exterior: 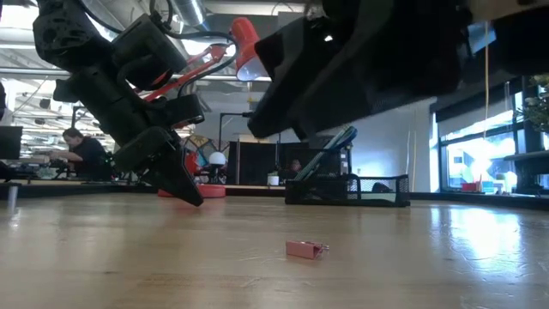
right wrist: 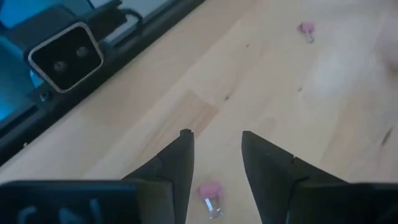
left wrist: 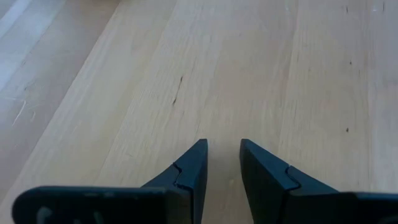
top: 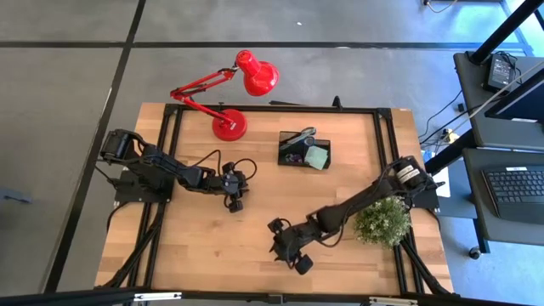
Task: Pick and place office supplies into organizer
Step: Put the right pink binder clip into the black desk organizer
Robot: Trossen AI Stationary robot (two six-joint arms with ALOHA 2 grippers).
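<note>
A small pink binder clip [right wrist: 210,191] lies flat on the wood; it also shows in the low view [exterior: 306,250]. My right gripper [right wrist: 214,134] hangs part open well above it near the table's near edge [top: 285,246], its fingers not yet down around it. A second pink clip [right wrist: 306,28] lies farther off. The black organizer [top: 304,150] stands at the table's far middle and holds a pale green sticky-note pad [top: 317,158] and scissors [exterior: 336,146]. My left gripper [left wrist: 222,144] hovers left of centre [top: 235,197], slightly open over bare wood.
A red desk lamp [top: 229,126] stands at the far edge, left of the organizer. A green bushy plant [top: 382,221] sits by my right arm near the right edge. A black camera [right wrist: 65,53] is mounted at the near edge, close to my right gripper. Bare wood lies between the arms.
</note>
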